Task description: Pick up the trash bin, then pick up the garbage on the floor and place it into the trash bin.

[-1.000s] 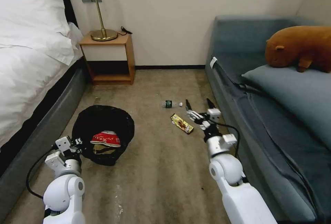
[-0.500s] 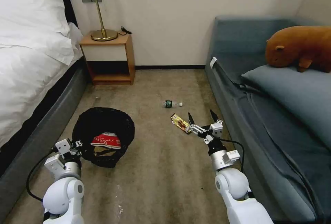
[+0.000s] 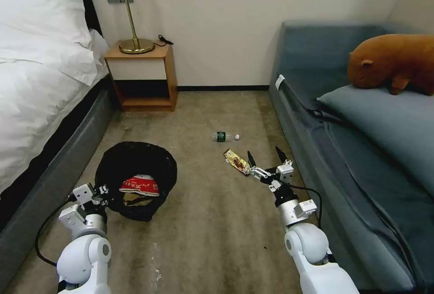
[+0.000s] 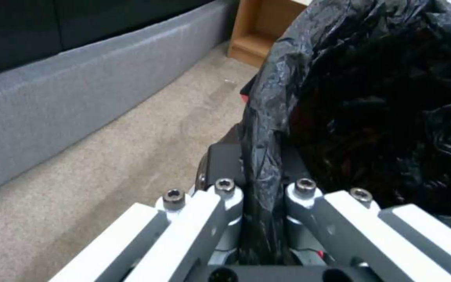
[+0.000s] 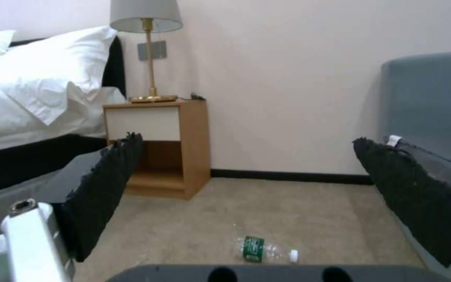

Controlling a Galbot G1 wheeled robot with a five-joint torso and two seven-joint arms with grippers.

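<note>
The trash bin (image 3: 135, 167), lined with a black bag, leans toward me on the left of the floor (image 3: 208, 230). My left gripper (image 3: 98, 192) is shut on its rim; the left wrist view shows the bag's edge (image 4: 267, 117) pinched in my left gripper (image 4: 259, 176). A red-and-white packet (image 3: 140, 184) and brown paper (image 3: 132, 198) lie inside the bin. My right gripper (image 3: 264, 154) hangs open just right of the gold-brown wrapper (image 3: 237, 162). The small bottle (image 3: 225, 136) lies farther off, and the bottle (image 5: 261, 249) shows between the open pads (image 5: 105, 188).
A bed (image 3: 40, 104) runs along the left and a grey sofa (image 3: 361, 149) with a brown plush toy (image 3: 393, 63) along the right. A wooden nightstand (image 3: 144, 77) with a lamp stands against the back wall. Carpet lies between them.
My right arm has pulled back toward me and dropped lower, still open. The left gripper and bin have barely shifted.
</note>
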